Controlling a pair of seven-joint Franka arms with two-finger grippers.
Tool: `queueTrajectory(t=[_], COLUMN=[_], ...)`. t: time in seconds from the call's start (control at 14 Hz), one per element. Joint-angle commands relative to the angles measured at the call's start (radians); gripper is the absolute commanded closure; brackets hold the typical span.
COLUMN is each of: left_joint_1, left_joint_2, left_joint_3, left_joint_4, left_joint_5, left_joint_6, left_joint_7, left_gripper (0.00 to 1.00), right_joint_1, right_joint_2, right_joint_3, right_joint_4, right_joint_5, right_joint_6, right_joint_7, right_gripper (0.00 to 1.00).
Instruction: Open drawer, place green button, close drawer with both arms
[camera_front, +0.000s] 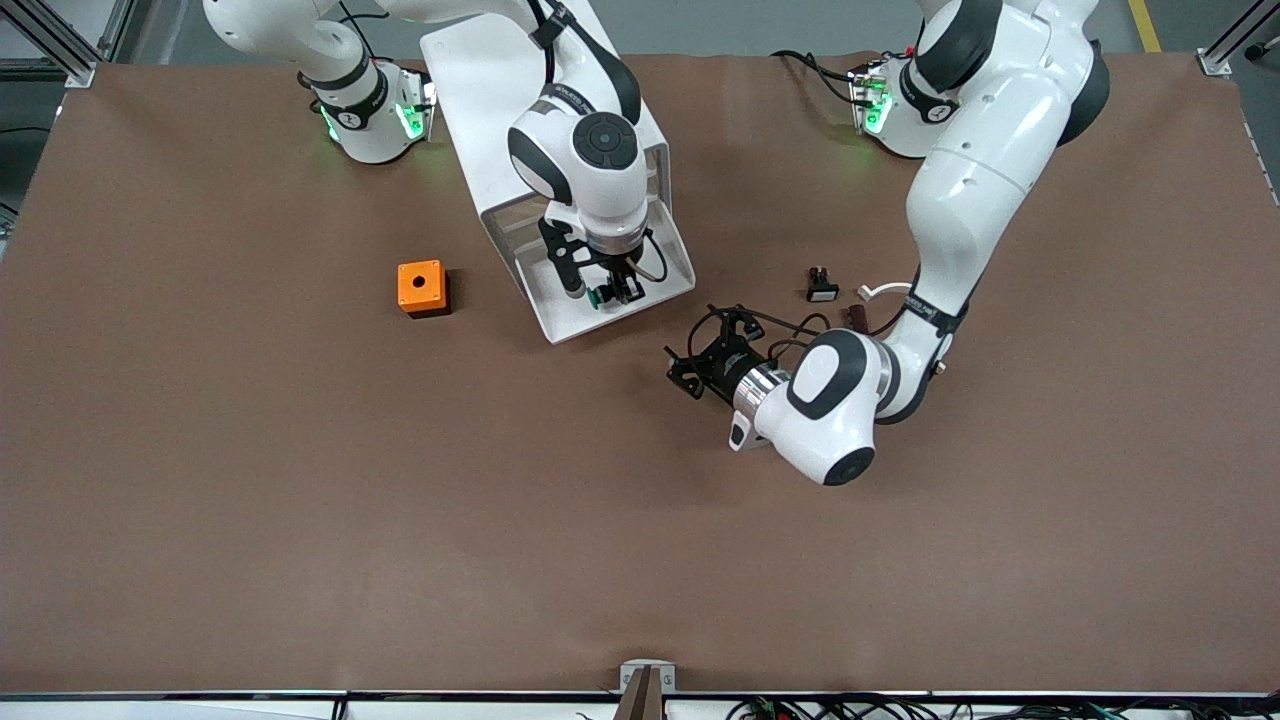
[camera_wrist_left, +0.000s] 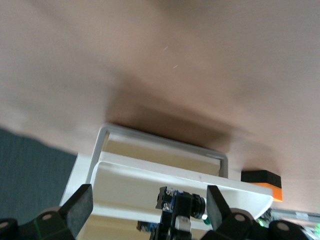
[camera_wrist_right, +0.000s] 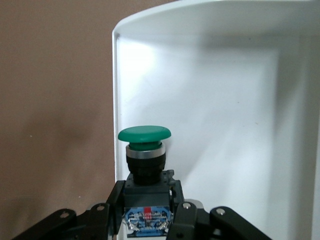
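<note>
Your right gripper (camera_front: 612, 290), just above the middle of the front view, is clamped on the small push-button with a round green cap and black-and-blue body (camera_wrist_right: 144, 165), and it hangs over the pulled-out shallow white plastic drawer (camera_front: 560, 320) of the tall white rounded-edge cabinet (camera_front: 480, 90). In the right wrist view the button fills the lower centre, held by its square black body with the cap pointing away from the wrist and the bare white drawer floor beneath it.

Expect the button to be light and rigid: a hard plastic body that will not give under the pads, and a smooth domed cap that looks slippery. Keep your hold on the flat sides of the body, never the cap. It is top-heavy toward the cap, so judge that it may roll or tip when let go; release it low over the drawer floor.

Your left gripper (camera_front: 700, 360), right of centre in the front view, has its fingers (camera_wrist_left: 80, 207) spread wide and holds nothing; it is moving well above the brown table (camera_front: 300, 520), facing the drawer's front. The drawer looks light and may slide easily, so push its front panel squarely.

Leave the orange cube with a hole (camera_front: 421, 288), left of centre, alone.
</note>
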Motion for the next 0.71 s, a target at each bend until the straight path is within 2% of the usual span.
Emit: queueTrajectory(t=[0.0,0.14,0.21,0.36,0.64], left_joint_1=[-0.024,-0.046,-0.055,-0.064,-0.125], left_joint_2=[-0.066,-0.103,-0.122,-0.145,-0.145], left_joint_3=[0.004,0.0,-0.002,-0.005,-0.01], left_joint_4=[-0.026,-0.029,-0.03,-0.036,-0.061], left_joint_5=[0.128,0.226,0.27,0.356,0.488], left_joint_6=[0.08,0.105,0.119,0.195,0.31], left_joint_7=[0.04,0.037,0.038,0.038,0.017], left_gripper=[0.0,0.0,0.0,0.0,0.0], right_joint_1=[0.012,0.011,0.009,0.003,-0.052], right_joint_2=[0.002,0.002,0.001,-0.01,-0.05], right_joint_3=[-0.01,-0.01,-0.011,-0.014,-0.018], right_joint_4=[-0.004,-0.003,-0.003,0.0,0.045], right_joint_5=[-0.021,-0.024,-0.024,-0.031,-0.079], right_joint_6=[0.006,0.003,0.0,-0.012,-0.144], right_joint_7=[0.028,0.026,0.025,0.022,-0.038], right_gripper=[0.54,0.27,0.0,0.0,0.0])
